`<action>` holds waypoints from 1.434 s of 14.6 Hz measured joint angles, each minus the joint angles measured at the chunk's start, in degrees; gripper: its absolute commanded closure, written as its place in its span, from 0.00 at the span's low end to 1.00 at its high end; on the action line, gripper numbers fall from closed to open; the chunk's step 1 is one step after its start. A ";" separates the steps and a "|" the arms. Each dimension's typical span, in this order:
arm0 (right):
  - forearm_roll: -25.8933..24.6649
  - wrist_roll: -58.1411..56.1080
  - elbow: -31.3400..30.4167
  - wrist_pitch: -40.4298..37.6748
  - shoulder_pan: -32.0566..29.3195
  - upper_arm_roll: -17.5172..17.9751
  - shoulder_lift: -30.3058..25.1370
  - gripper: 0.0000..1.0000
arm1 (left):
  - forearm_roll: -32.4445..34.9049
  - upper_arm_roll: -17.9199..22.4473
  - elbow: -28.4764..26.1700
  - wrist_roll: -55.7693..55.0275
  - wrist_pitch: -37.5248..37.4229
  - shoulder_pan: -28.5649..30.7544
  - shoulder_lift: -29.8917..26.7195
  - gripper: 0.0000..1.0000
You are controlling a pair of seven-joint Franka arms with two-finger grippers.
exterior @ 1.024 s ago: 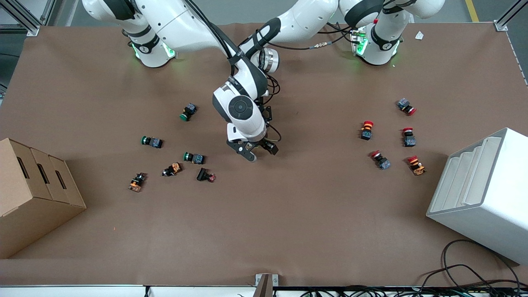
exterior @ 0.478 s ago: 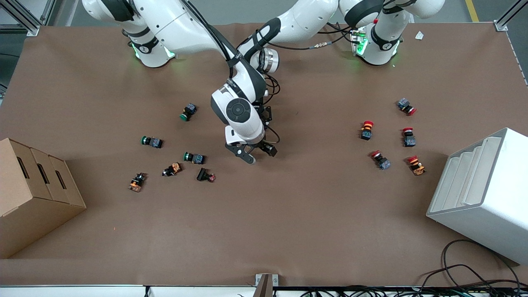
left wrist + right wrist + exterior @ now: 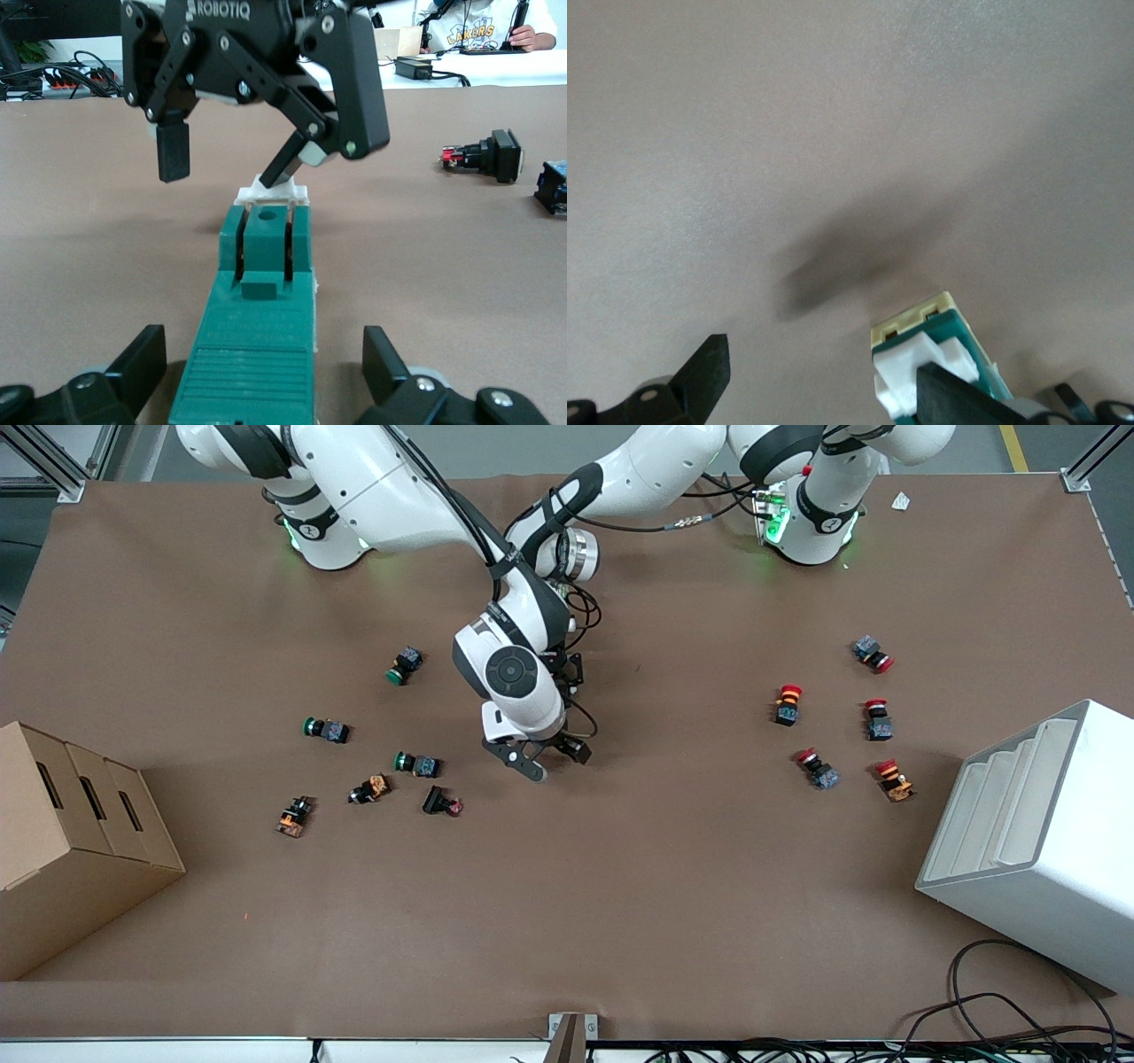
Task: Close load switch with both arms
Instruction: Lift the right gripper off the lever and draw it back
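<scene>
The load switch (image 3: 257, 336) is a dark green block with a white lever (image 3: 275, 188) at its end. It lies on the brown table between the spread fingers of my left gripper (image 3: 264, 354), which is open and does not touch it. My right gripper (image 3: 554, 760) is open over the switch's lever end. In the left wrist view (image 3: 229, 168) one of its fingers (image 3: 288, 164) is close to the white lever. In the right wrist view (image 3: 824, 381) the lever (image 3: 908, 372) sits beside one finger (image 3: 957, 398). In the front view the right arm's wrist hides the switch and the left gripper.
Green-capped push buttons (image 3: 406, 664) (image 3: 326, 729) (image 3: 416, 763) and other small buttons (image 3: 441, 802) lie toward the right arm's end. Red-capped buttons (image 3: 787, 704) (image 3: 877, 719) lie toward the left arm's end. A cardboard box (image 3: 71, 841) and a white rack (image 3: 1036, 841) stand at the table's ends.
The right arm's wrist and gripper have shifted slightly downward. The buttons have not moved.
</scene>
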 measured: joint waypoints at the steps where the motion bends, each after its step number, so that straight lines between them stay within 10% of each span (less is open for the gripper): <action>1: 0.00 -0.10 0.02 0.16 -0.01 0.00 0.20 0.00 | 0.00 0.00 0.00 0.02 0.00 0.00 0.00 0.01; 12: -2.16 -2.16 1.07 0.36 -1.80 -0.33 0.39 0.00 | -0.41 -0.03 0.63 4.82 0.07 -0.04 0.00 0.01; 21: -6.02 -24.27 3.61 -21.45 -11.47 -1.73 -8.15 0.00 | -7.16 -0.50 2.79 5.19 0.73 -0.10 -0.14 0.00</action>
